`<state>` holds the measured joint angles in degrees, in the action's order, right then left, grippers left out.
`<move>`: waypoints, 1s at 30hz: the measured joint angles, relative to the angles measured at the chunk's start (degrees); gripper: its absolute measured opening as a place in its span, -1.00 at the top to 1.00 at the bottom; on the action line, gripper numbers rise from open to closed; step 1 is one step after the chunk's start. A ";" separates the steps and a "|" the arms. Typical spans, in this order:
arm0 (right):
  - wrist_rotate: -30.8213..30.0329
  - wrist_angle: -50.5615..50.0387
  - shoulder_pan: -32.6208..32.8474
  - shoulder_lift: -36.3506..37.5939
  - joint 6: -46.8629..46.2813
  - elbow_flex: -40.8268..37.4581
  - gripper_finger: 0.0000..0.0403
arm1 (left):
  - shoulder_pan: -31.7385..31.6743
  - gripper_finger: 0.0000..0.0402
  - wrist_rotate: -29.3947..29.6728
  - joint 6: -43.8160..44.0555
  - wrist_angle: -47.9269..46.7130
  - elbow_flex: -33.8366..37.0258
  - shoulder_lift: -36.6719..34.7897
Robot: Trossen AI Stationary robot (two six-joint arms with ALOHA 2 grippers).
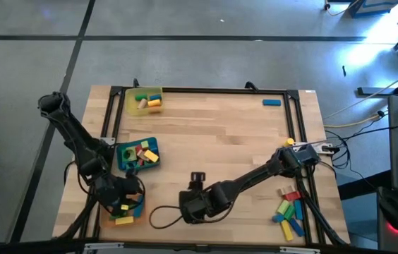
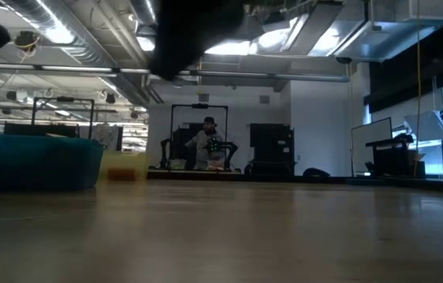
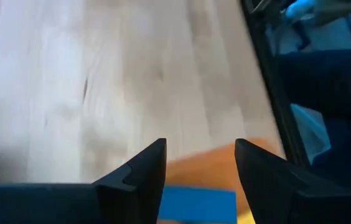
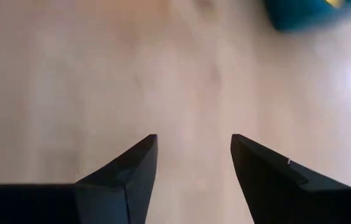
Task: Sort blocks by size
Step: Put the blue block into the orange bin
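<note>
Blocks lie in three trays at the table's left: a yellow tray at the far edge, a blue tray at mid-depth and an orange tray near the front. A heap of loose blocks lies at the near right. One blue block lies alone at the far right. My left gripper hangs open over the orange tray; a blue block shows below the gap between its fingers. My right gripper is open over bare wood at the near middle, pointing toward the blue tray.
A small dark camera with a looping cable is mounted on my right gripper. A black frame rail runs around the table top. A yellow piece lies by the right arm's base. Bare wood spans the table's middle. A person sits far off.
</note>
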<state>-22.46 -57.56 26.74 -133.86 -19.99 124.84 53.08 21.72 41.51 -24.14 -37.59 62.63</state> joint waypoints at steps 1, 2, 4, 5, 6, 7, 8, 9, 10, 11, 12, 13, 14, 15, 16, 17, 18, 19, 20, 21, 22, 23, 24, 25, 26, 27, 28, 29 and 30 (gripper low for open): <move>-0.93 -2.66 0.01 0.22 -1.11 0.00 -0.02 | -0.30 0.13 0.37 -1.70 2.22 0.77 0.00; -1.50 -5.78 0.00 0.31 -2.14 -0.02 -0.02 | -0.72 0.13 0.48 -3.55 4.49 1.53 0.00; -2.39 -11.05 -0.12 0.44 -3.37 -0.02 -0.02 | -1.86 0.13 0.53 -6.56 9.43 3.32 0.00; -3.04 -13.33 -0.20 0.46 -4.04 -0.02 -0.02 | -2.58 0.13 0.50 -7.96 11.42 4.11 0.00; -3.79 -15.47 -0.47 0.46 -4.67 -0.02 -0.02 | -3.29 0.13 0.57 -9.34 13.21 4.81 0.06; -4.12 -17.16 -0.60 0.46 -5.21 -0.02 -0.02 | -4.14 0.13 0.60 -10.22 14.44 5.25 0.20; -4.77 -18.68 -0.87 0.46 -5.39 -0.02 -0.02 | -5.03 0.13 0.58 -11.02 15.17 5.53 0.35; -5.23 -20.19 -1.13 0.47 -5.48 -0.02 -0.02 | -5.94 0.13 0.57 -12.04 15.81 5.80 0.52; -5.79 -21.82 -1.47 0.48 -5.49 -0.02 -0.02 | -6.93 0.13 0.52 -13.08 16.69 6.06 0.68; -6.27 -23.50 -1.92 0.51 -5.48 -0.02 -0.02 | -7.91 0.13 0.54 -14.16 17.60 6.34 0.82; -6.55 -25.31 -2.48 0.60 -5.48 -0.04 -0.02 | -9.02 0.13 0.56 -15.45 17.94 6.43 0.94; -6.88 -26.82 -3.17 0.75 -5.41 -0.07 -0.02 | -10.13 0.13 0.55 -16.53 18.07 6.43 1.01; -7.32 -28.05 -3.93 0.89 -5.28 -0.07 -0.02 | -11.18 0.13 0.54 -17.24 18.08 6.43 1.01; -7.66 -29.14 -4.80 0.99 -5.00 -0.07 -0.02 | -12.19 0.13 0.59 -18.20 18.18 6.43 1.01; -7.99 -30.27 -5.63 1.03 -4.55 -0.07 -0.02 | -13.15 0.13 0.59 -19.44 18.37 6.43 1.01; -8.05 -31.43 -6.45 1.17 -3.91 -0.09 -0.02 | -13.97 0.13 0.56 -20.28 18.77 6.46 1.01; -8.14 -32.26 -7.23 1.30 -3.46 -0.13 -0.02 | -14.65 0.13 0.59 -21.36 19.29 6.46 1.01; -8.56 -32.53 -8.06 1.61 -2.74 -0.33 -0.02 | -15.25 0.13 0.57 -22.27 19.47 6.46 1.00; -8.65 -32.16 -8.86 2.47 -2.04 -1.08 -0.02 | -15.88 0.13 0.57 -22.99 19.45 6.46 0.98; -8.63 -32.08 -9.67 3.58 -1.29 -2.39 -0.02 | -16.46 0.13 0.55 -24.02 19.27 6.46 0.98; -8.70 -31.88 -10.48 4.85 -0.79 -4.04 -0.02 | -16.93 0.13 0.56 -24.55 19.19 6.48 0.98; -8.74 -31.39 -11.31 6.30 -0.71 -5.96 -0.02 | -17.40 0.13 0.57 -25.43 19.31 6.48 0.98; -8.82 -30.54 -12.21 7.98 -0.70 -8.33 -0.02 | -17.79 0.13 0.53 -25.84 19.36 6.48 0.98; -8.81 -29.72 -13.13 9.88 -0.70 -11.04 -0.02 | -18.15 0.13 0.57 -26.66 19.34 6.48 0.98; -8.78 -28.77 -14.05 11.96 -0.68 -14.10 -0.02 | -18.45 0.13 0.56 -27.42 19.47 6.48 0.98; -8.48 -27.38 -14.98 14.18 -0.68 -17.23 -0.02 | -18.67 0.13 0.56 -28.45 19.47 6.48 0.98; -8.14 -25.57 -16.09 16.77 -0.68 -20.70 -0.02 | -18.81 0.13 0.58 -29.41 19.56 6.48 0.98; -7.68 -23.83 -17.20 19.42 -0.67 -24.42 -0.02 | -19.08 0.13 0.56 -30.39 19.86 6.48 0.98; -7.18 -21.88 -18.41 22.12 -0.67 -28.30 -0.02 | -19.35 0.13 0.51 -31.48 20.09 6.48 0.98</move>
<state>-29.64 -79.43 8.34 -111.74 -20.65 96.53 33.73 22.22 10.04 -4.05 -31.11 63.61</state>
